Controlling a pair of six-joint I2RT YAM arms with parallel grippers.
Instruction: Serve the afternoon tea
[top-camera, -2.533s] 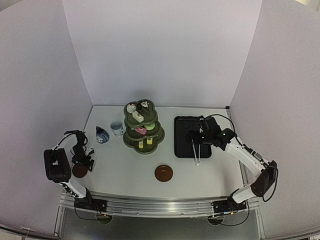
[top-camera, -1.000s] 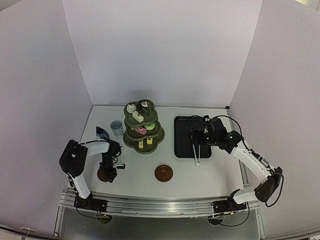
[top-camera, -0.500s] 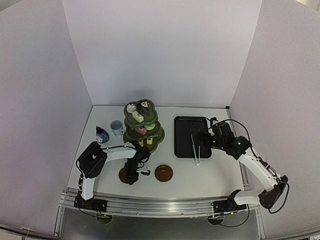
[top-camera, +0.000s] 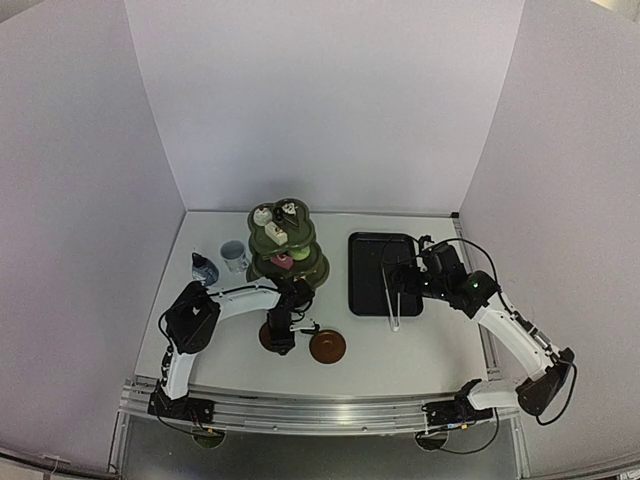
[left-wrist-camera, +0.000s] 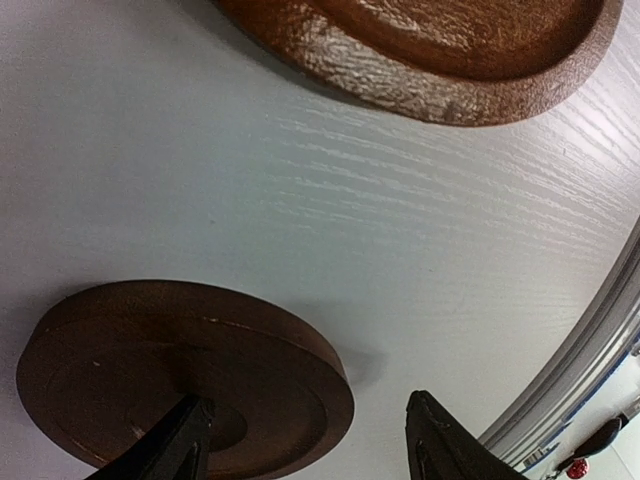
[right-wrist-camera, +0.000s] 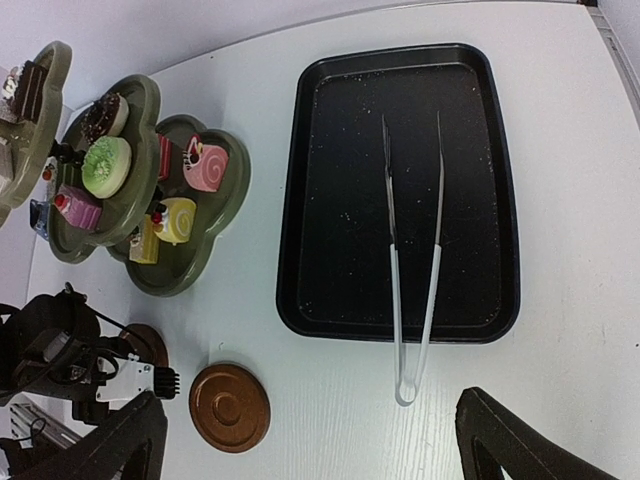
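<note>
The dark green three-tier stand carries small cakes at the table's middle. The white cup and the blue jug stand to its left. One brown coaster lies in front of the stand. The second coaster lies just left of it, under my left gripper. Its jaws stand apart: the left finger is over the coaster, the right finger clear of its rim. My right gripper hovers open and empty over the tray's front edge.
A black tray lies right of the stand, with metal tongs on it, their bend sticking out over its front edge. The table's front rail runs close to the coasters. White walls enclose the table.
My left gripper has swept the coaster from the table's left edge rightward along the front to beside the other coaster. My right arm has shifted slightly right over the tray.
</note>
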